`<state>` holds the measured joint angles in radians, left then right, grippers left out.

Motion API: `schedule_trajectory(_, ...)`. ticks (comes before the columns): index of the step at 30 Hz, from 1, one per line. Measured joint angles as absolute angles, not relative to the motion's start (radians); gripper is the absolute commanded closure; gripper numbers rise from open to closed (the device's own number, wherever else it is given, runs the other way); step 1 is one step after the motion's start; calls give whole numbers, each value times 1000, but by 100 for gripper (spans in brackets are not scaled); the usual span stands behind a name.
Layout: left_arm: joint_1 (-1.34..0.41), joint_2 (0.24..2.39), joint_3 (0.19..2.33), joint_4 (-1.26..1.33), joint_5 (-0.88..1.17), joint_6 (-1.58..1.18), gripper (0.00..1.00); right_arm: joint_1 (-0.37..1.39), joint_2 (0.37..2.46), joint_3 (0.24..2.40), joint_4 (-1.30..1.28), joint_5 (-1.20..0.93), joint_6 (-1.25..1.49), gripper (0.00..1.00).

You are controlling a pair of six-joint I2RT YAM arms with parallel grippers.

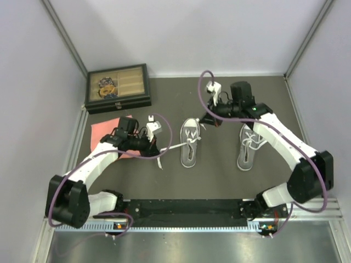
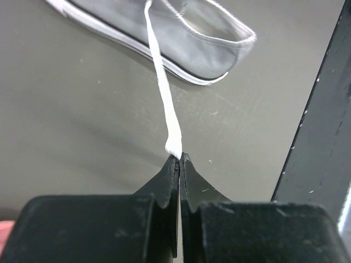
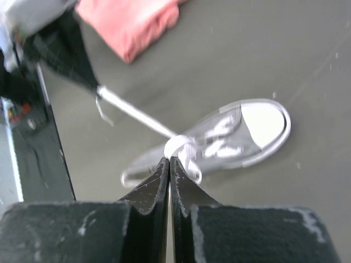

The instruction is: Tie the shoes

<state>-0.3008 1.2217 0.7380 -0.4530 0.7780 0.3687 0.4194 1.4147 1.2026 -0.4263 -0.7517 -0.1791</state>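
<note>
Two grey shoes with white toe caps lie on the dark mat, the left shoe [image 1: 189, 143] in the middle and the right shoe [image 1: 249, 147] beside it. My left gripper [image 1: 156, 148] is shut on the end of a white lace [image 2: 164, 93] that runs taut from the left shoe's side [image 2: 203, 38]. At that shoe's toe end, my right gripper [image 1: 205, 120] is shut on a white lace loop [image 3: 179, 147] that shows right at its tips [image 3: 169, 160]. The right wrist view is blurred, with the left shoe [image 3: 241, 131] below.
A dark jewellery box [image 1: 117, 87] stands at the back left. A pink folded cloth [image 1: 107, 131] lies under the left arm. A black rail [image 1: 186, 208] runs along the near edge, and grey walls close in both sides.
</note>
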Motion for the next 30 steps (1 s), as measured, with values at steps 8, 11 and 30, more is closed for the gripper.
schedule_trajectory(8,-318,1077,685,-465,766,577,100,525,1635,1322,-218,-769,30,100)
schedule_trajectory(11,-330,1076,683,-487,761,654,100,589,1724,1353,-170,-770,73,100)
schedule_trajectory(30,-479,1123,637,-500,674,841,100,755,2204,1509,-167,-783,142,87)
